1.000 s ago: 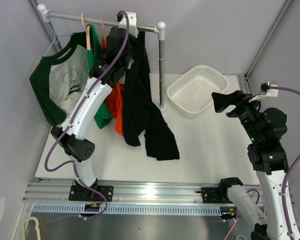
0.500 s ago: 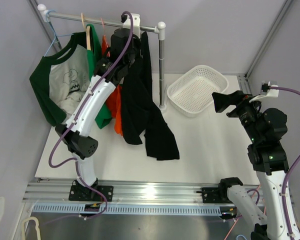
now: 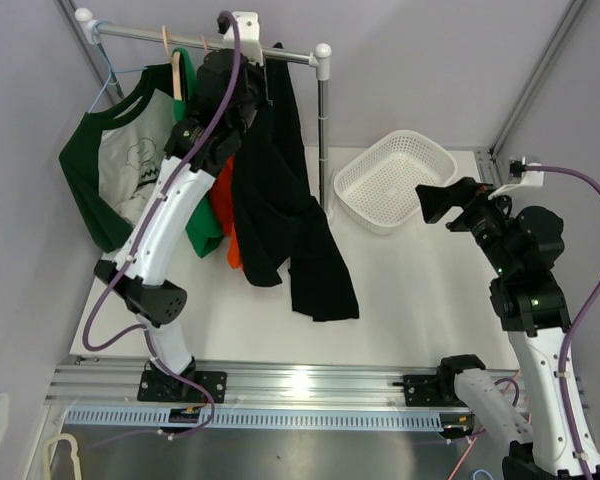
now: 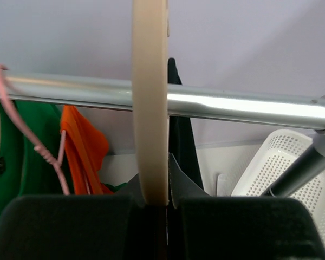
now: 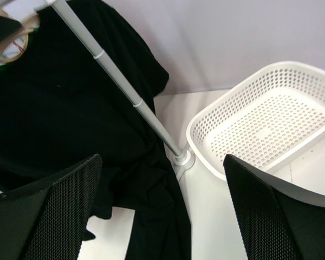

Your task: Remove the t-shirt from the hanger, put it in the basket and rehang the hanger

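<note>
Plainly, the left tool [image 4: 157, 205] is pressed together on the beige hanger [image 4: 150, 108], whose hook rises straight up from between its fingers and crosses in front of the steel rail [image 4: 249, 105] in the wrist view. Whether the hook bears on the rail cannot be told from here. The black t-shirt [image 3: 280, 200] hangs directly below that grip. Its long axis is vertical and its lower end is slumped on the counter [image 3: 410, 280] near the foot of the rack's upright post. An orange garment [image 4: 84, 146] and a green raglan shirt [image 3: 90, 170] hang just beside it on the left.

The right tool [image 3: 435, 203] is spread wide and holds nothing. It hovers well apart to the right, near the white basket [image 5: 194, 130], and faces the black cloth (its wrist view is half filled with it). So the shirt lies to the left of the free tool and below the holding one. The left arm is nearer but occupied, so pulling the fabric off probably falls to the right arm, reaching leftward.
</note>
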